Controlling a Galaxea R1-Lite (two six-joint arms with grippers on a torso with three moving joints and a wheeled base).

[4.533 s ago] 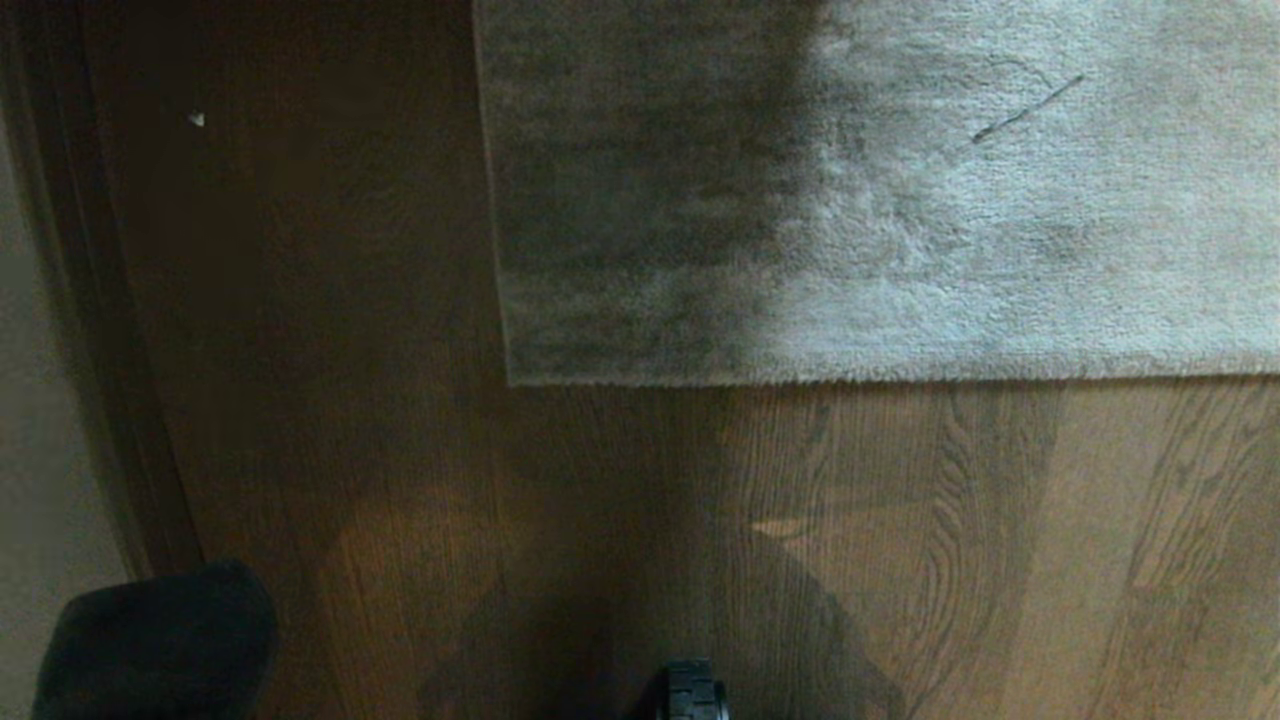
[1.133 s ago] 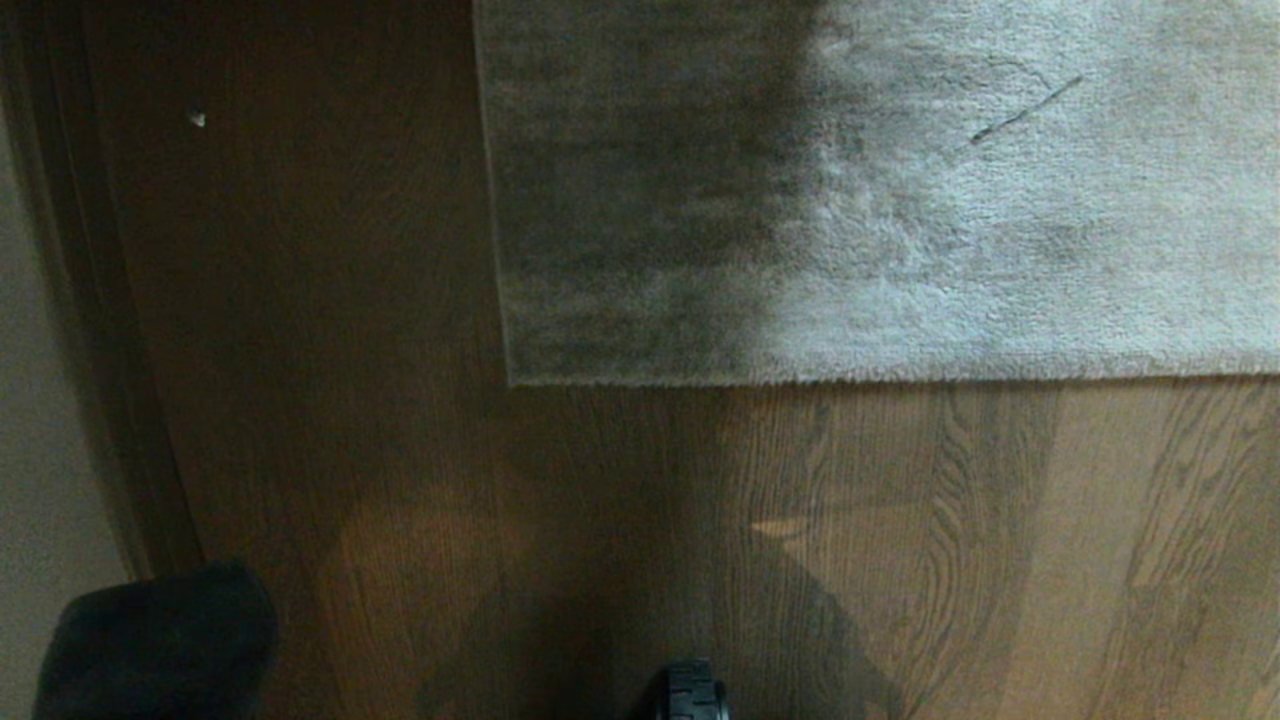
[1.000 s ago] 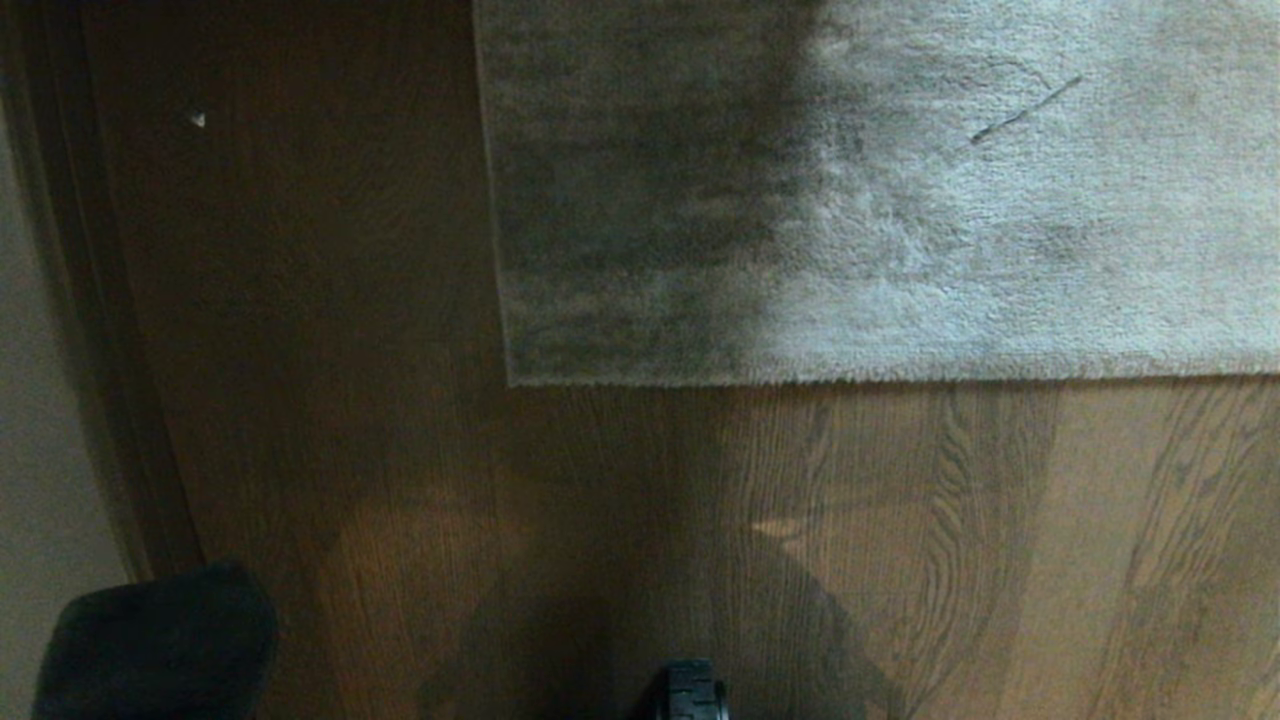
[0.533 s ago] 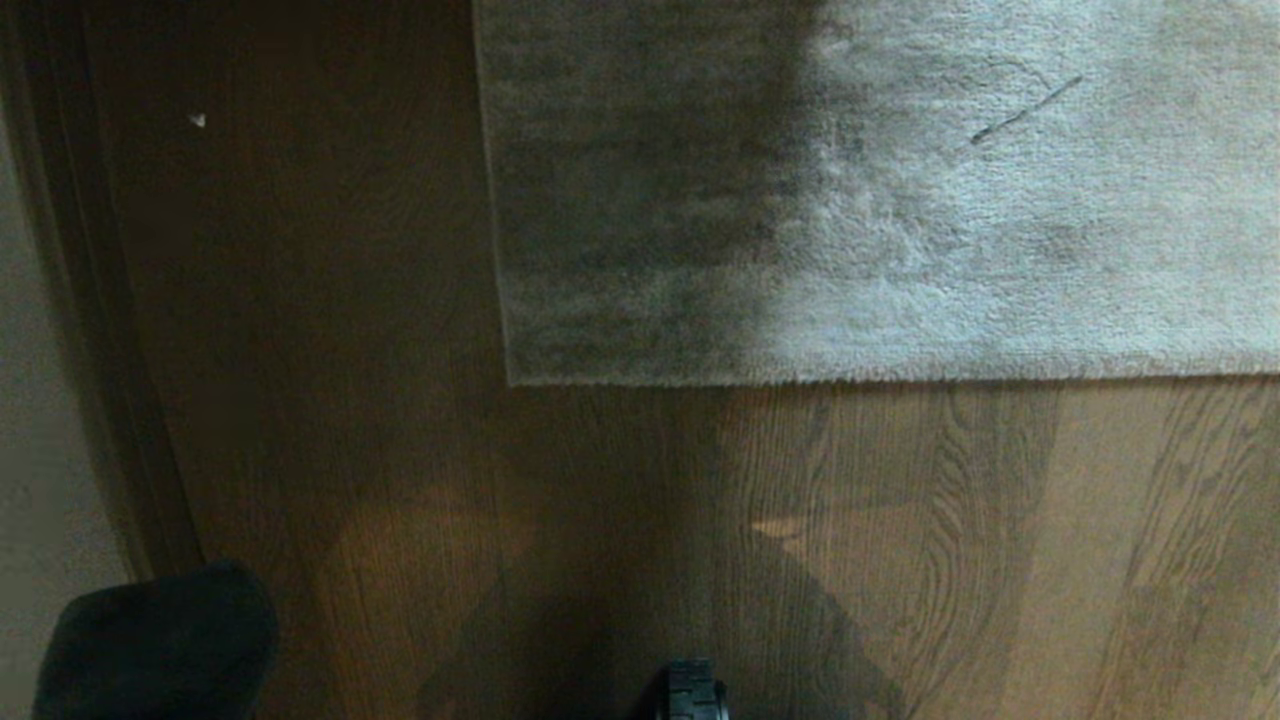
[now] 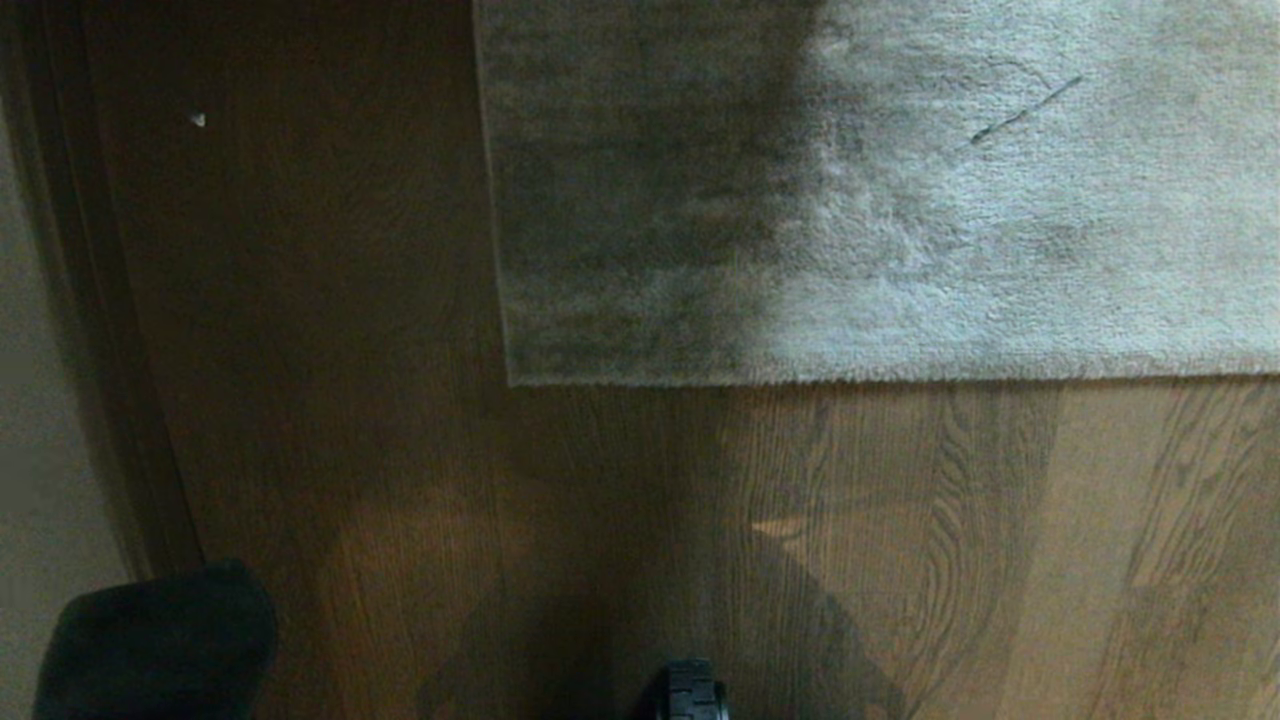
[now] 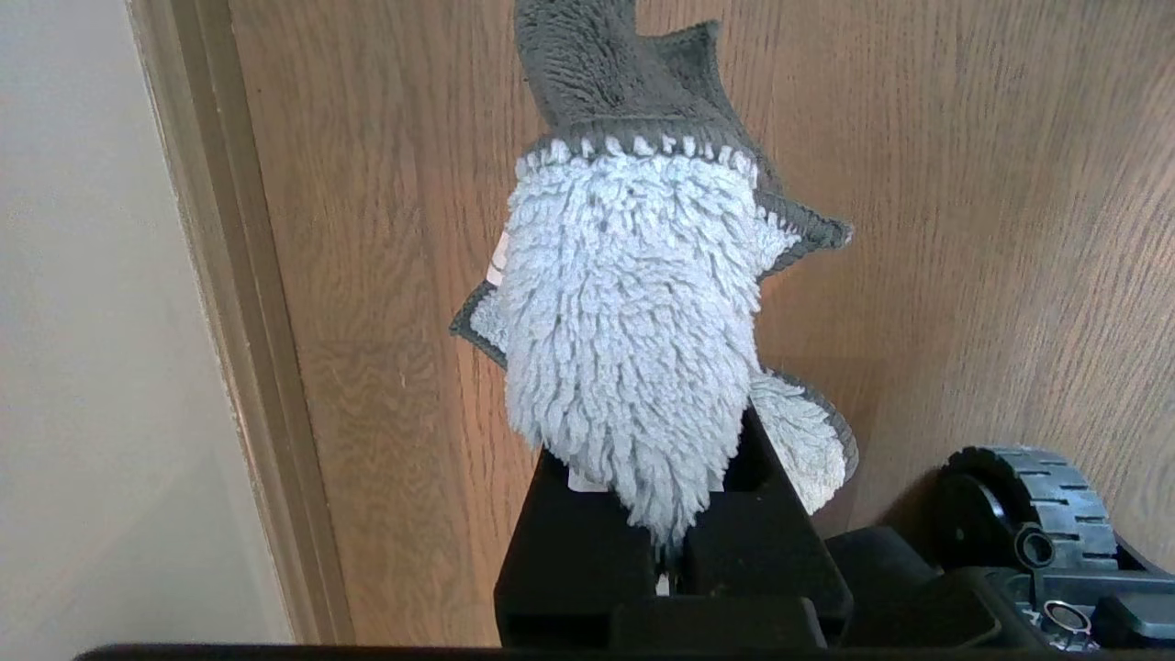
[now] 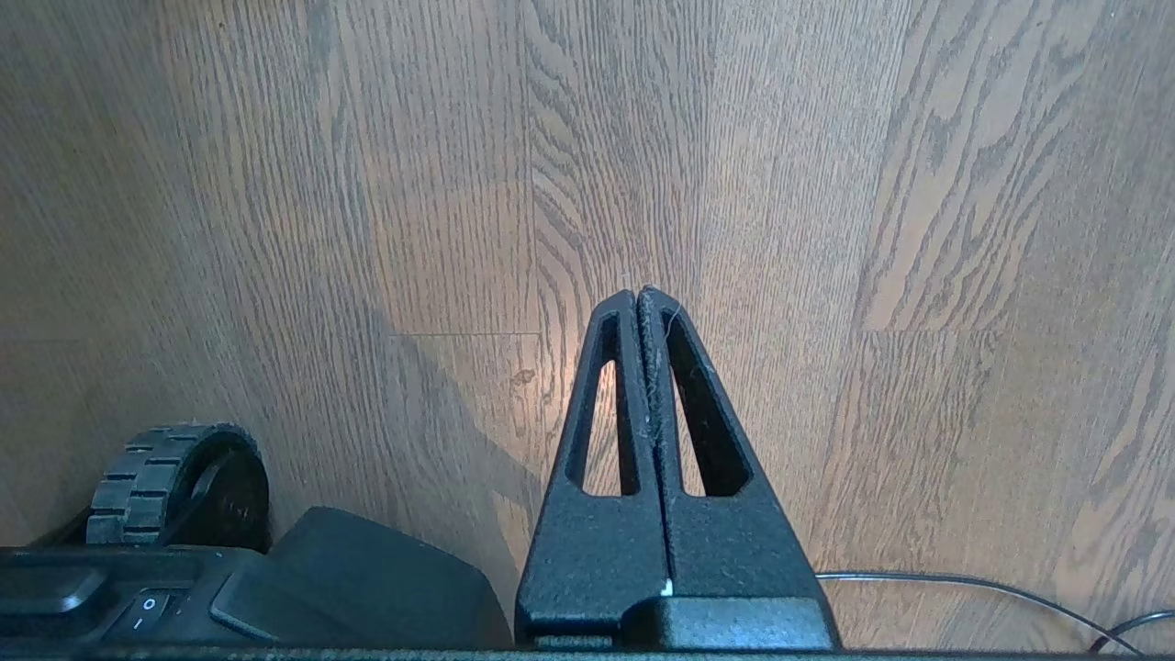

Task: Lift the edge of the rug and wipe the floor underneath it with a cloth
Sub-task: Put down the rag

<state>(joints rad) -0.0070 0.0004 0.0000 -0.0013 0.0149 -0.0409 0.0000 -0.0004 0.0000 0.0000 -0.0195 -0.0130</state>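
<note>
Left wrist view: the left gripper (image 6: 675,551) pinches the cloth (image 6: 633,340), soft and shaggy. Right gripper (image 7: 640,303) is closed, empty. The rug edge (image 5: 850,378) looks limp; best pinched near the corner.

Dark grained wooden floor (image 5: 900,540) carries the plush grey-beige rug, its rug edge (image 5: 850,380) lying flat, well ahead of both parked grippers; a thin cable (image 7: 964,580) lies beside the right one.
</note>
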